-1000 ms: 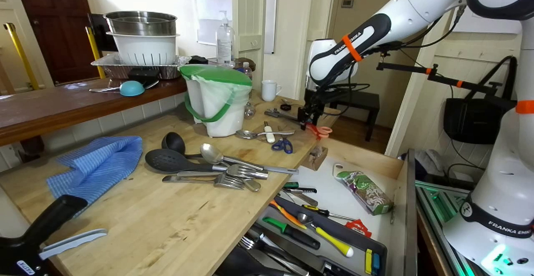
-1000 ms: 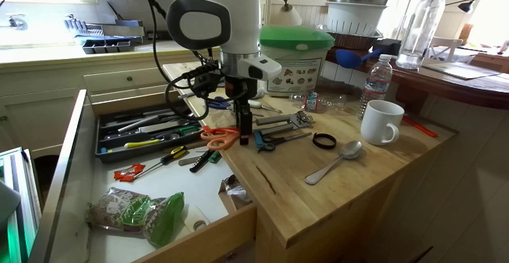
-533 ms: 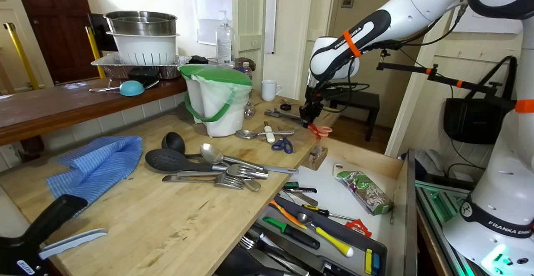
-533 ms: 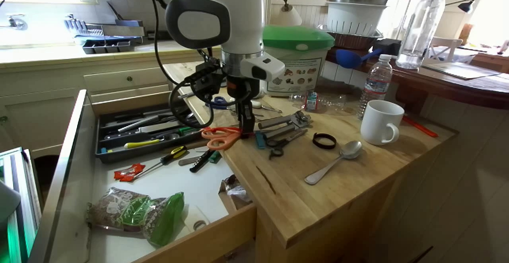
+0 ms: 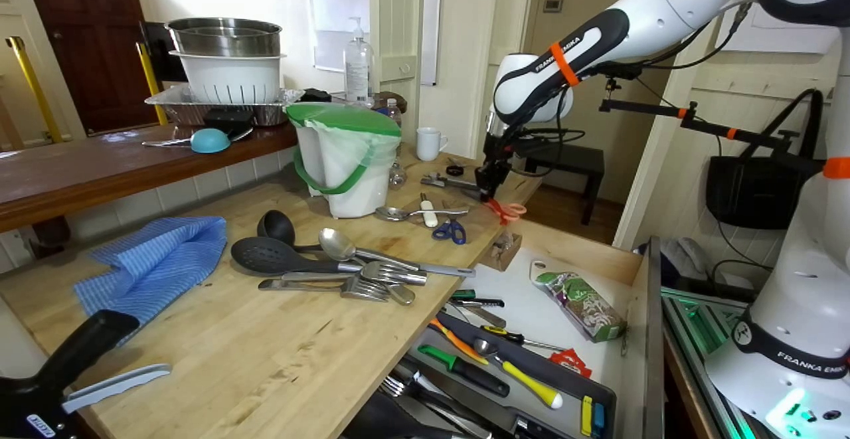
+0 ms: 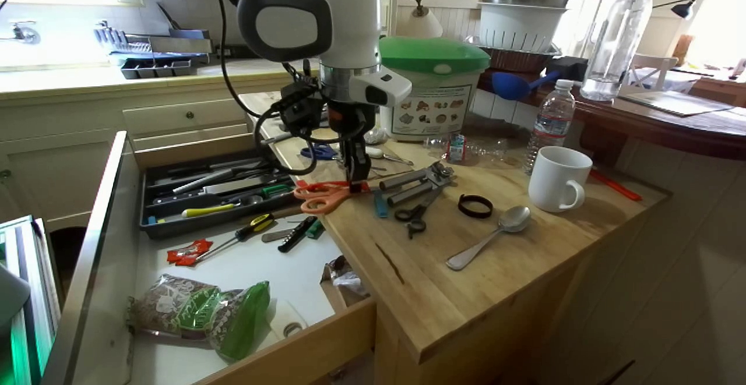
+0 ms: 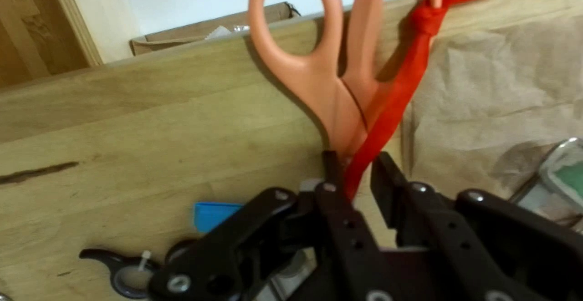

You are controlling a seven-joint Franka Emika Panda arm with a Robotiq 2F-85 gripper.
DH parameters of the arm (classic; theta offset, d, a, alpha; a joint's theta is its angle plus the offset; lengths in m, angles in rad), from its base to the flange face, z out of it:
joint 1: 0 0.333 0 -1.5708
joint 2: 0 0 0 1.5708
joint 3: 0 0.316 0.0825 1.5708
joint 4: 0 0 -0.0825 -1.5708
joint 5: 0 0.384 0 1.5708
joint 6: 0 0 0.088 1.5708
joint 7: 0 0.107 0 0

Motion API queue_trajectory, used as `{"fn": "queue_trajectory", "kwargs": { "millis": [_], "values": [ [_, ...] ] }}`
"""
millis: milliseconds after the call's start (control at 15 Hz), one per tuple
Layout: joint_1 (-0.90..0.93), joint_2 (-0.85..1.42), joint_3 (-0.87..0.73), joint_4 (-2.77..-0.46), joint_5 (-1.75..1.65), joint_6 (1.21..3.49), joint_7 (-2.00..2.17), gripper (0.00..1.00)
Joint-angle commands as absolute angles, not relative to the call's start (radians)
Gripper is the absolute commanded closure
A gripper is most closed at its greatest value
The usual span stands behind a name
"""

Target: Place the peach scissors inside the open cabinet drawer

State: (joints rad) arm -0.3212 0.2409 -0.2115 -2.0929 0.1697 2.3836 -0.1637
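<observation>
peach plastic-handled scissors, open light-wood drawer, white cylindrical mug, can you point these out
Peach plastic-handled scissors (image 7: 325, 94), wrist view: on one handle, below its loop.
Open light-wood drawer (image 6: 291, 274), in an exterior view: bare white floor.
White cylindrical mug (image 6: 546, 180), in an exterior view: body, left of its handle.

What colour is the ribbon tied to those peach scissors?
Bright red; the ribbon shows best in the wrist view.

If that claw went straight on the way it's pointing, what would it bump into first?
Most likely the wooden countertop: the claw points down at it, with the peach scissors in its grip. The scissors may touch first; how much gap there is, if any, is hard to judge.
</observation>
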Motion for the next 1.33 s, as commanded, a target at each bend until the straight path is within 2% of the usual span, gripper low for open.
{"fn": "queue_trajectory", "kwargs": {
  "millis": [0, 267, 667, 733, 800, 1200, 1267],
  "values": [
    [-0.328, 0.133, -0.186, -2.159, 0.221, 2.293, -0.291, 0.94],
    [-0.311, 0.074, -0.204, -2.181, 0.192, 2.233, -0.324, 0.94],
    [-0.289, 0.132, -0.212, -2.187, 0.126, 2.421, -0.256, 0.94],
    [-0.284, 0.146, -0.212, -2.185, 0.110, 2.439, -0.237, 0.50],
    [-0.282, 0.164, -0.211, -2.177, 0.103, 2.447, -0.228, 0.49],
    [-0.274, 0.197, -0.230, -2.177, 0.007, 2.494, -0.120, 0.05],
    [-0.276, 0.197, -0.233, -2.178, 0.004, 2.501, -0.109, 0.01]
  ]
}}
